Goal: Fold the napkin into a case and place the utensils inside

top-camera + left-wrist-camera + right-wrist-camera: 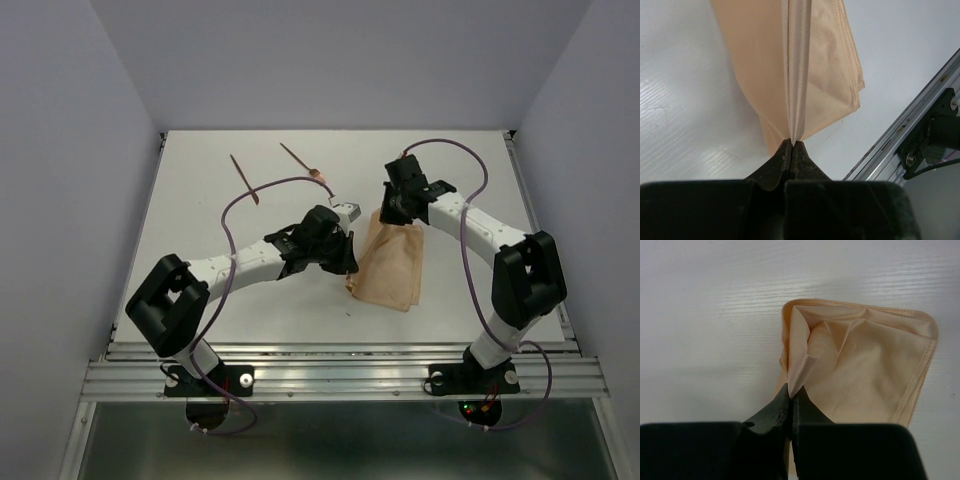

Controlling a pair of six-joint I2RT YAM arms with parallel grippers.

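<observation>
Napkin sits right of table centre, folded into a layered tan oblong. Its long axis runs far to near, tilted slightly, with the narrow end far under the right gripper and the wider, squared end near, toward the arm bases. Left gripper is at the napkin's near-left edge. In the left wrist view its jaws are pressed together, pinching a raised ridge of cloth that runs straight away from the tips, and stacked layer edges show on the right side of the napkin. In the right wrist view the right gripper is also closed tight, nipping a puckered fold at the napkin's end, with the rest of the sheet lying flat on the table beyond. The utensils lie on the far-left part of the table, two thin sticks apart from each other, both slanting far-left to near-right. The right-hand one has its forked head at its near-right end. Both are apart from the napkin and neither gripper touches them.
</observation>
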